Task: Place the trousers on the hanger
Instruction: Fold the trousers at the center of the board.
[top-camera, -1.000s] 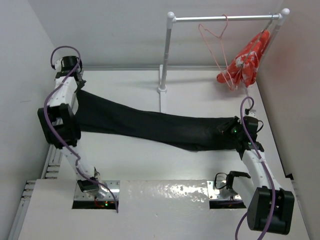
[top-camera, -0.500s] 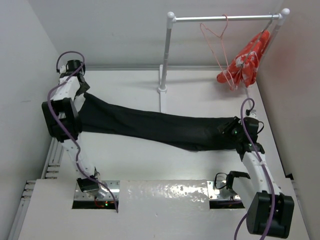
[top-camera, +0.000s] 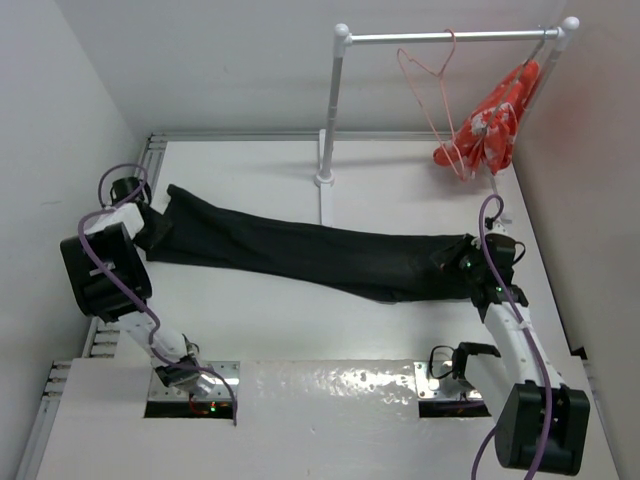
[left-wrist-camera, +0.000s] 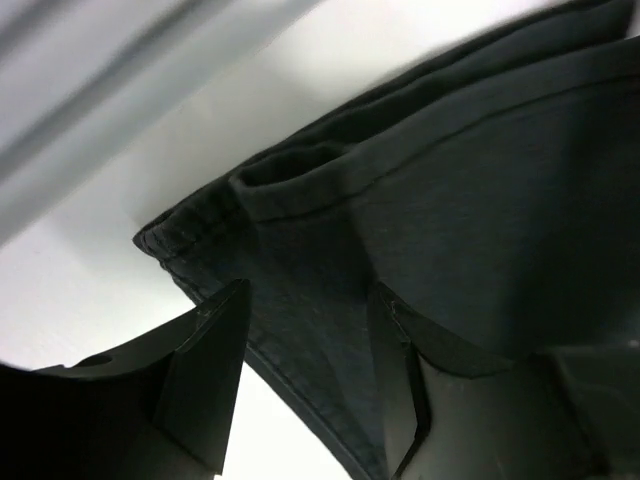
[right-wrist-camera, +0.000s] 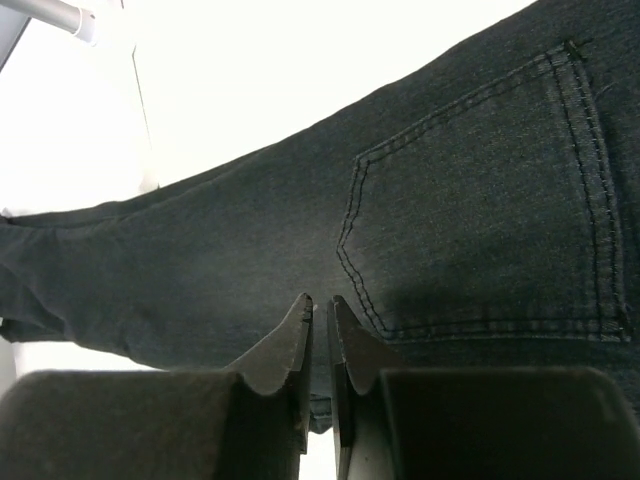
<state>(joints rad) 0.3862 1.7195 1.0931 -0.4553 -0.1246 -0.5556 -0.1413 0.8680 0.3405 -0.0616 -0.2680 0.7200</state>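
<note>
Both pincers were hidden behind the arms from the top camera, so we went by the wrist cams. The left pincer (left-wrist-camera: 308, 300) stood apart, with the hem of the trousers (top-camera: 300, 250) just past its tips on the table (top-camera: 300, 330). The right pincer (right-wrist-camera: 320, 300) was squeezed together above the fabric beside a back pocket, with nothing between its tips. The hanger (top-camera: 430, 100) hung on the rail (top-camera: 450, 37) well beyond that pincer, with an orange bundle (top-camera: 490, 125) next to it.

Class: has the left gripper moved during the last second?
Yes. The left gripper drew back toward the camera side, ending nearer than the rack base.
</note>
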